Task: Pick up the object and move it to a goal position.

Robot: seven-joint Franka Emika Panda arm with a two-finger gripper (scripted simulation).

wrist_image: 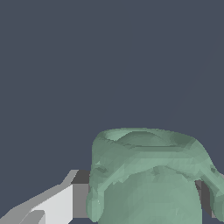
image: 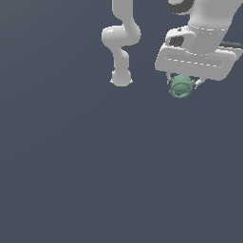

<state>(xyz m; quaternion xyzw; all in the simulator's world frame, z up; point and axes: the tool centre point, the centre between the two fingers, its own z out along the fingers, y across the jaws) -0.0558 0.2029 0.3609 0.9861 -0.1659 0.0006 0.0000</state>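
Space below the gripper: bare grey floor across the whole exterior view — nothing stands on it.
Between the fingers: taken up by the pale-green object (it fills the gap in the wrist view, a finger touching its side).
Only obstacle: the arm's own base column, towards the exterior view's left — well apart from the gripper.

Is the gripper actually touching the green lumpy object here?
Touching. In the wrist view a finger presses against the green lumpy object; the exterior view shows the gripper closed around it.
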